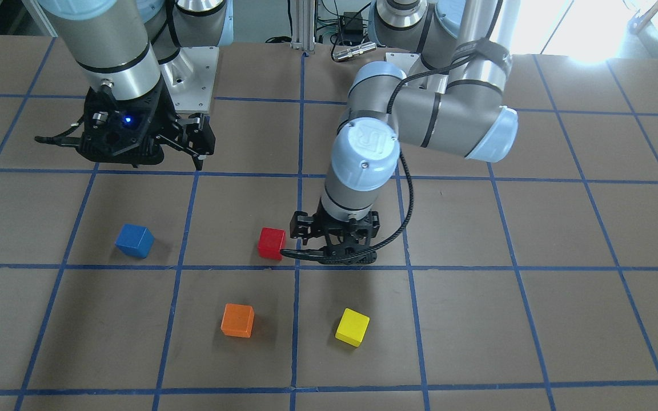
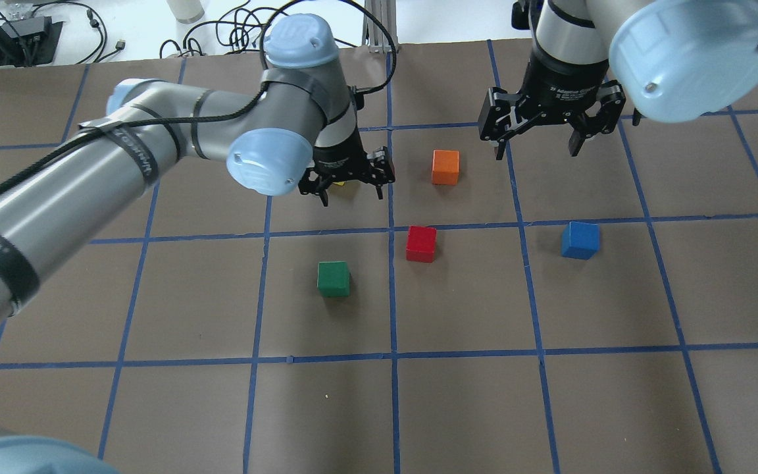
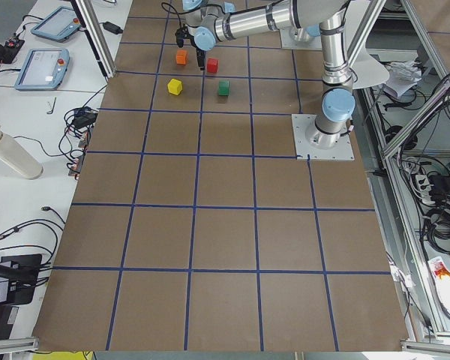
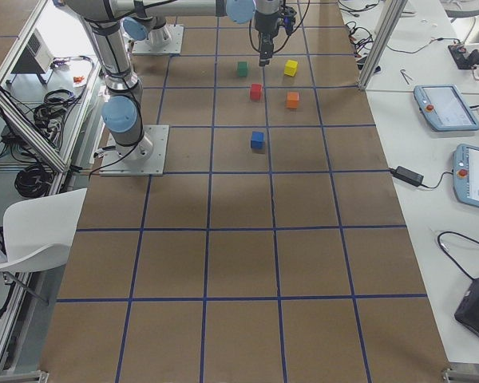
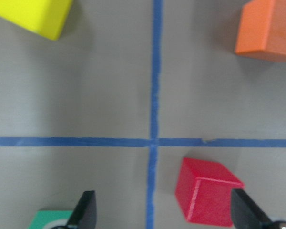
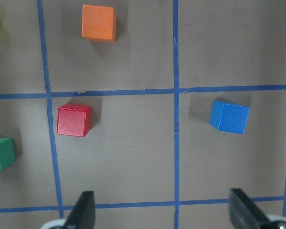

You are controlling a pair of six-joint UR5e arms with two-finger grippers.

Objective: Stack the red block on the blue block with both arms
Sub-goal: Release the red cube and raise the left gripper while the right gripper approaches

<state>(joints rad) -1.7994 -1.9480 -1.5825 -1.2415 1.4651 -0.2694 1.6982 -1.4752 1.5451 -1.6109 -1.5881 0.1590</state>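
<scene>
You have the brown, blue-taped table running past every frame edge but the top in the overhead view; the left arm reaches in from the left of the overhead view and is cut off there, and the right arm shows only its wrist and one large joint cap at the far right; the left gripper hangs with its fingers spread and nothing between them, and the right gripper is likewise spread wide and empty, farther off and to the right; from overhead the left gripper hides nearly all of the yellow cube, and in the front-facing view the left arm covers the green cube; the left wrist view cuts off the yellow, orange and green cubes at its edges; the red block sits on the table just right of a tape crossing, apart from both grippers, and in the left wrist view it lies below the gripper, just inside the right-hand finger; the blue block sits alone well to the right of it, nearer you than the right gripper; the orange cube lies beyond the red block.
</scene>
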